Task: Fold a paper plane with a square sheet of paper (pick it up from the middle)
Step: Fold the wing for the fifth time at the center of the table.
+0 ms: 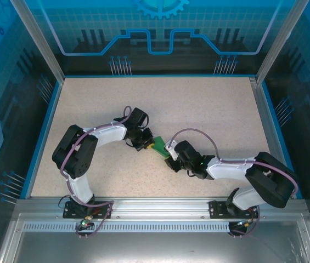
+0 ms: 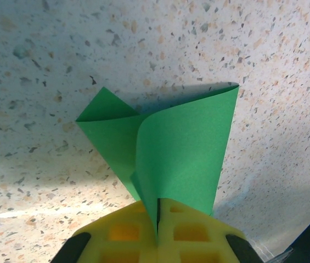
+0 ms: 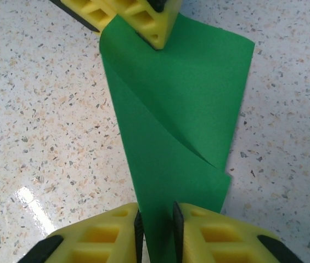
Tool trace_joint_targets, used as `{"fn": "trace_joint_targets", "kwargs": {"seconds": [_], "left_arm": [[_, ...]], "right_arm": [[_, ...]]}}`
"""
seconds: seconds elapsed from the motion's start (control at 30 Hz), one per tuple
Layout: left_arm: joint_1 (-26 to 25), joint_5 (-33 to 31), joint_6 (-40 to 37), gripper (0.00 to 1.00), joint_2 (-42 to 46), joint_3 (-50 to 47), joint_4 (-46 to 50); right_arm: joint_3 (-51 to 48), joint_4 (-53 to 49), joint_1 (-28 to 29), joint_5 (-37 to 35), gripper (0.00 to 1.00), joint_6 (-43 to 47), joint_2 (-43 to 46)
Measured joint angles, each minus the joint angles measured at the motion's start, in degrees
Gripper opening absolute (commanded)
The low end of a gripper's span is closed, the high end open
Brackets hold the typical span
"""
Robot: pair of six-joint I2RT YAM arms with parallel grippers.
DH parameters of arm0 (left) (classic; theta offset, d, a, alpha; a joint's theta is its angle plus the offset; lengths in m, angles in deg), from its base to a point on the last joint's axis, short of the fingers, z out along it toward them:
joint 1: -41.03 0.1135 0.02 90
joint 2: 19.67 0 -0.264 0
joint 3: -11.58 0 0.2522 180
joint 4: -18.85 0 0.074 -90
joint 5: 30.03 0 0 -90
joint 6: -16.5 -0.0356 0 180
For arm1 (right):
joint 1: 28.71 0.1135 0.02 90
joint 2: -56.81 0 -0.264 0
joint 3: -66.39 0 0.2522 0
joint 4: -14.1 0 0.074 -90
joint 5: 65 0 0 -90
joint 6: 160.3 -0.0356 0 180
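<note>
The bright green sheet of paper is folded into a narrow pointed shape and hangs between my two grippers just above the table's middle. My left gripper is shut on one end of the paper, its yellow pads pressed together with the sheet pinched in the seam. In the right wrist view the same yellow left fingers hold the far end. My right gripper stands slightly open around the near end of the paper, with a gap between its black pads. Seen from above, the left gripper and right gripper face each other.
The speckled beige tabletop spreads out on all sides, bounded by a blue rim and aluminium posts. The two arm bases sit at the near metal rail.
</note>
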Motion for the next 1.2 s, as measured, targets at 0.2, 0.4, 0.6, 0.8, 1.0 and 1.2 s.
{"fn": "trace_joint_targets", "kwargs": {"seconds": [0.2,0.4,0.6,0.8,1.0,1.2], "left_arm": [[0.0,0.0,0.0,0.02,0.0,0.1,0.0],[0.0,0.0,0.0,0.02,0.0,0.1,0.0],[0.0,0.0,0.0,0.02,0.0,0.1,0.0],[-0.1,0.0,0.0,0.02,0.0,0.1,0.0],[-0.1,0.0,0.0,0.03,0.0,0.1,0.0],[-0.1,0.0,-0.1,0.09,0.0,0.1,0.0]], "right_arm": [[0.4,-0.6,0.2,-0.2,0.17,-0.5,-2.0],[0.4,-0.5,0.2,-0.2,0.21,-1.5,-2.3],[0.4,-0.5,0.2,0.1,0.26,-2.8,-1.7],[0.4,-0.3,0.2,0.1,0.25,-2.8,-1.0],[1.3,-0.3,0.2,0.1,0.2,-2.8,-1.9],[1.3,-0.1,0.2,0.5,0.07,-3.1,-2.3]]}}
